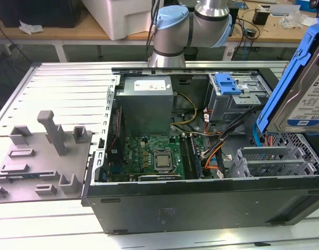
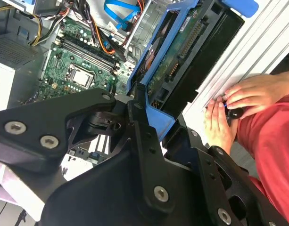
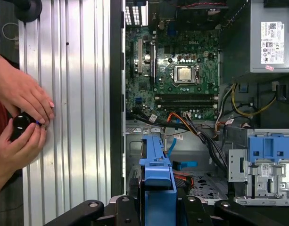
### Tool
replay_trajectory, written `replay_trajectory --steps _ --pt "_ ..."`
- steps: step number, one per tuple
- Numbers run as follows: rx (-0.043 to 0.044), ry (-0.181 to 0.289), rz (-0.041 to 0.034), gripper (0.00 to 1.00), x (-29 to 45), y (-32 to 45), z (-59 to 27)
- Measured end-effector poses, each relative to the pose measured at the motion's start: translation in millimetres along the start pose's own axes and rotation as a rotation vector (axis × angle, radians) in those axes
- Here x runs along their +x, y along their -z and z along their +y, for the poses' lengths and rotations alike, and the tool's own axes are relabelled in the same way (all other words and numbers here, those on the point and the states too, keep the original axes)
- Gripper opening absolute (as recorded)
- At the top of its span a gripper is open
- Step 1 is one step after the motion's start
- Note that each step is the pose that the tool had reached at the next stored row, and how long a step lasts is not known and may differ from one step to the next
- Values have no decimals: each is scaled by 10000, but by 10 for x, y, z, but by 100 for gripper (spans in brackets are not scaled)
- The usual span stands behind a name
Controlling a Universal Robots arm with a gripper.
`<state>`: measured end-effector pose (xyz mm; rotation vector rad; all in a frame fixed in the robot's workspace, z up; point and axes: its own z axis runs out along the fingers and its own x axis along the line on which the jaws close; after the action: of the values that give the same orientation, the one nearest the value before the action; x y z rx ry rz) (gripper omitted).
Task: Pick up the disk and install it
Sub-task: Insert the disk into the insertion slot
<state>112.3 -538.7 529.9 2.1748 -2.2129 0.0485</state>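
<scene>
The disk (image 1: 300, 88), a silver drive with a white-and-blue label in a blue plastic carrier, hangs tilted on edge above the open computer case (image 1: 201, 192) at the exterior view's right. In the second wrist view my gripper (image 2: 153, 115) is shut on the disk (image 2: 191, 52), its black fingers (image 2: 139, 136) clamping the carrier's end. In the first wrist view the carrier's blue edge (image 3: 157, 174) stands up between the same fingers of the gripper (image 3: 158, 209), over the metal bay (image 3: 182, 160) in the case floor.
Inside the case lie the motherboard (image 1: 154, 156), the grey power supply (image 1: 147, 104), loose cables (image 1: 214, 135) and a drive cage with a blue latch (image 1: 228, 83). A grey fixture plate (image 1: 39, 156) sits at the exterior view's left. A person's hands (image 3: 21, 117) rest on the ribbed table beside the case.
</scene>
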Motion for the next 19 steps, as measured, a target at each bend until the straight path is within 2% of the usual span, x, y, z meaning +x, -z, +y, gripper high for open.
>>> replay_trajectory --steps 8,15,16,19 --pt "1 0 0 37 0 0 0" --pt "50 11 -7 37 0 0 1" --pt "148 34 -36 37 0 -1 2" --pt "325 135 -41 37 0 -8 8"
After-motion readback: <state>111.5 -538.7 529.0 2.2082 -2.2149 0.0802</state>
